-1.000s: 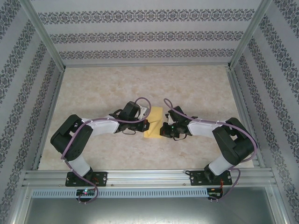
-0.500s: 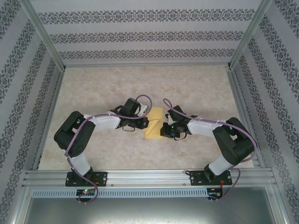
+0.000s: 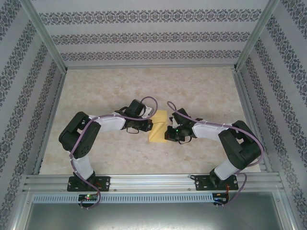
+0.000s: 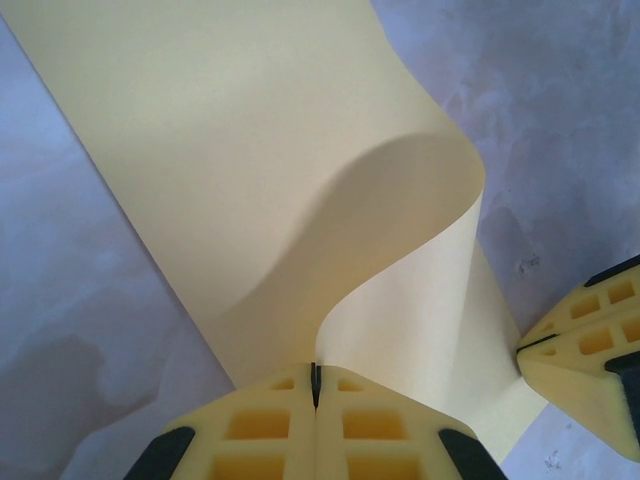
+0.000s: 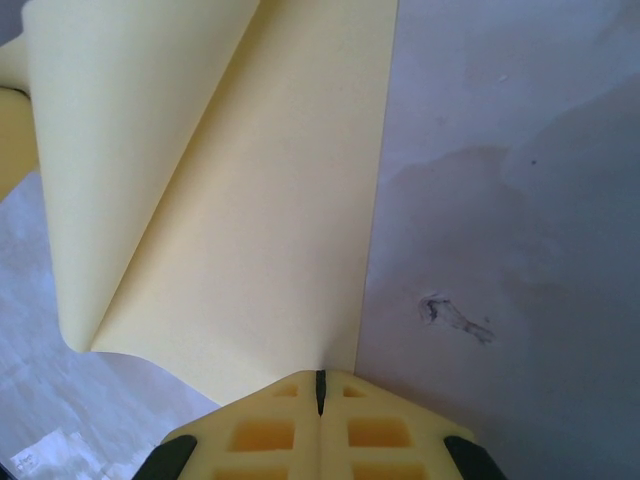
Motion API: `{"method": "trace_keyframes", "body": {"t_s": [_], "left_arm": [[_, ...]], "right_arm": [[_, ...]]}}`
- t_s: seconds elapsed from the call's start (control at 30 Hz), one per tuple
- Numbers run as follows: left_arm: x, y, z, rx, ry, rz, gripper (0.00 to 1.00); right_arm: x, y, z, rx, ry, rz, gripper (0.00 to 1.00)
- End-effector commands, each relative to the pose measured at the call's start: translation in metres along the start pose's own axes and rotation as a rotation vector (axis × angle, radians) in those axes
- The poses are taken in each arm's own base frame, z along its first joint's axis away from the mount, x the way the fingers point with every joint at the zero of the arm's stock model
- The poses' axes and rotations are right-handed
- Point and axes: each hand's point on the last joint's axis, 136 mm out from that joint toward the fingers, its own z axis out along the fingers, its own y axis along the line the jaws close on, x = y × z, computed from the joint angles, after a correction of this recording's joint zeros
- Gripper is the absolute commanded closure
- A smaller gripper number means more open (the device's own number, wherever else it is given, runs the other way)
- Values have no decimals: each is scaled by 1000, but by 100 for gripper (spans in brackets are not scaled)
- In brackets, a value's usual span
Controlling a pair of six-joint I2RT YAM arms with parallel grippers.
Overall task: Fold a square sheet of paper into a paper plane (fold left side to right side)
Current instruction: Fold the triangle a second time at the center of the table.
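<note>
Left wrist view: left hand (image 4: 315, 375) pinched shut on thin yellow-orange square sheet of paper (image 4: 250, 150), left edge lifted and curling rightward for the fold. Right hand (image 5: 320, 380) closed, tips pressing the right edge onto marbled bench (image 5: 520, 200) mid-surface, likely anchoring it.

The sheet (image 3: 159, 125) lies on the surface (image 3: 201, 91) near its middle, a little toward the near edge, between the two tools. The left tool (image 3: 150, 127) is at the sheet's left edge. The right tool (image 3: 167, 133) is at its right edge, slightly nearer the arm bases. The left tool has a sheet edge pinched between its jaws; the right tool's shut tips press on the sheet. In the left wrist view the sheet's left part stands up off the surface and curls over toward the right, above the part lying flat. In the right wrist view the flat part lies ahead of the right tool, the raised flap at that view's left.
</note>
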Motion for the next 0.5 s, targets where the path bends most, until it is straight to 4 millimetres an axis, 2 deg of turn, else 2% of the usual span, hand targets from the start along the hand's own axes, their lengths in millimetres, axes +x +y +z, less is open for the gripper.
{"method": "trace_keyframes", "body": {"t_s": [0.0, 0.47], "left_arm": [[-2, 8, 1, -14, 10, 6, 99], [6, 13, 11, -12, 37, -9, 99]], "right_arm": [[16, -21, 5, 99, 55, 12, 100], [15, -20, 4, 94, 52, 6, 100]]}}
